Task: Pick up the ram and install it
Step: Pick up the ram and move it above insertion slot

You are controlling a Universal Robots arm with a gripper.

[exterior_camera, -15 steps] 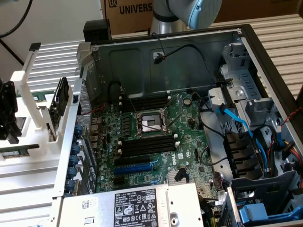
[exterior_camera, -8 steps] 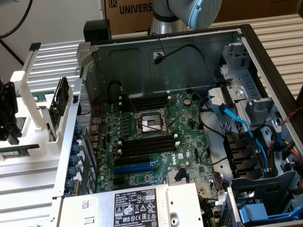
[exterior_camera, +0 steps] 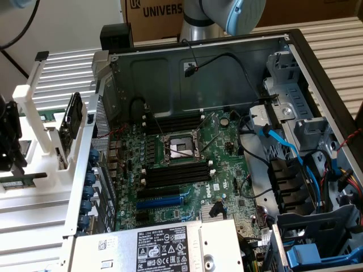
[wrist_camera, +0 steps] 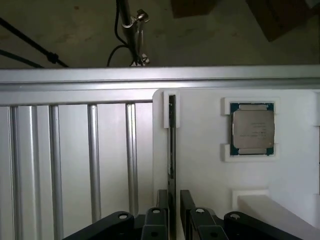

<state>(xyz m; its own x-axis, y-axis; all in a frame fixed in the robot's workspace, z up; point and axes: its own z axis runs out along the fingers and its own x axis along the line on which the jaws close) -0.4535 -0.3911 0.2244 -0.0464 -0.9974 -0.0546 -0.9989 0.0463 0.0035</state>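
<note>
The ram is a thin dark stick seen edge-on, standing in a slot of a white holder. Its near end runs between my gripper's two black fingers, which stand a little apart on either side of it, open. A narrow strip of white shows between the stick and one finger. In the exterior view my gripper hangs at the far left over the white fixture, just above the green ram. The motherboard's black memory slots lie inside the open computer case.
A processor chip sits in a white frame beside the ram holder. Aluminium rails lie on the other side. The case's metal wall stands between fixture and motherboard. Cables, drive bays and a power supply crowd the case.
</note>
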